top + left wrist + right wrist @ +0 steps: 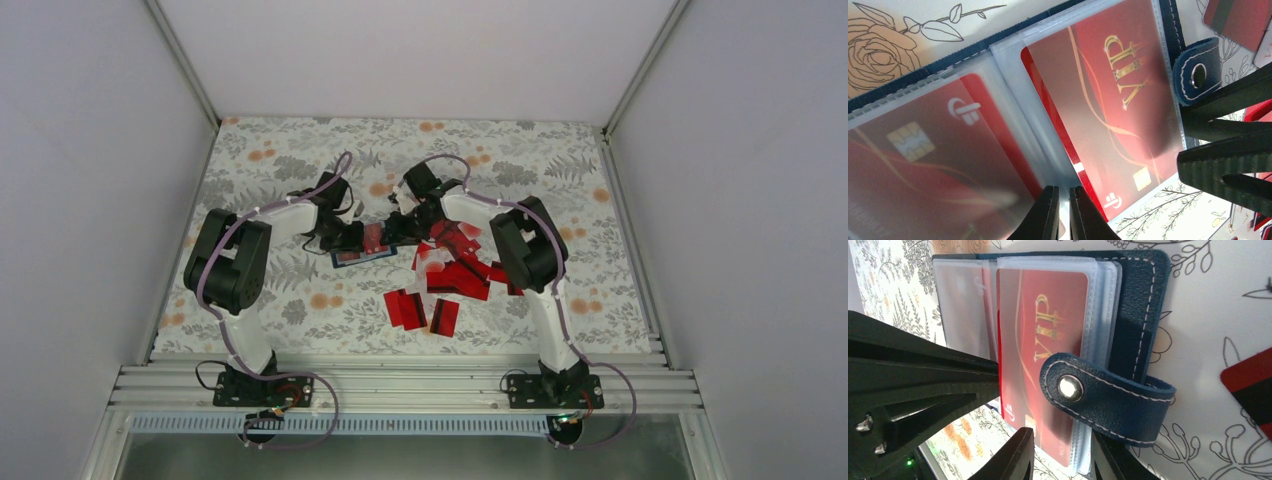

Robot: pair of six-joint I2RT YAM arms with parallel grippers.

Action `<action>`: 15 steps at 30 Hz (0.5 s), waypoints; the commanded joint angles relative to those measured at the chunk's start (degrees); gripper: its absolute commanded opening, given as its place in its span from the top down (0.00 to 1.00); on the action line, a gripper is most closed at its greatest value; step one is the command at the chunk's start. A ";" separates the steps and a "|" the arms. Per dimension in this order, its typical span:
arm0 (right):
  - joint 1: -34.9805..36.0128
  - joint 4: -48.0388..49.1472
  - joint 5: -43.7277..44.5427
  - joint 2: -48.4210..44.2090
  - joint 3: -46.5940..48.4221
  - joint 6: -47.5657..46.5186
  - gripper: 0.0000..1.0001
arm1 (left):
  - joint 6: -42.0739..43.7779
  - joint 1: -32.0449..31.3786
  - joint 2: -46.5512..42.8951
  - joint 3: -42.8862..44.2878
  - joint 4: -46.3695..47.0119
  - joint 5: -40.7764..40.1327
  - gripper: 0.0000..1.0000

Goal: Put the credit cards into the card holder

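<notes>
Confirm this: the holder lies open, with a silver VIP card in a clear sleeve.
Not silver: the VIP card is red, as the right wrist view shows. The holder does lie open, the card in a clear sleeve.

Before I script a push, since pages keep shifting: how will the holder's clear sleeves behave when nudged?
Probably floppy: the clear sleeves look thin and fan unevenly off the card holder. Likely slippery too, given their glossy sheen. The VIP card inside should stiffen its page somewhat.

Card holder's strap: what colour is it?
The strap is dark blue with white stitching; clearest in right wrist view.
</notes>
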 commanded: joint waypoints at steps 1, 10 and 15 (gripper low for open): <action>0.71 -0.34 1.50 1.13 0.08 -0.26 0.70 | 0.17 -0.38 2.38 -1.58 0.20 -1.20 0.92; 0.82 0.95 -2.02 1.28 0.62 -0.83 0.70 | 0.17 -0.46 2.51 -1.53 0.24 -1.06 0.92; 1.25 0.67 -3.32 1.74 1.62 -1.42 0.70 | 0.00 -0.39 2.59 -1.43 0.37 -0.81 0.92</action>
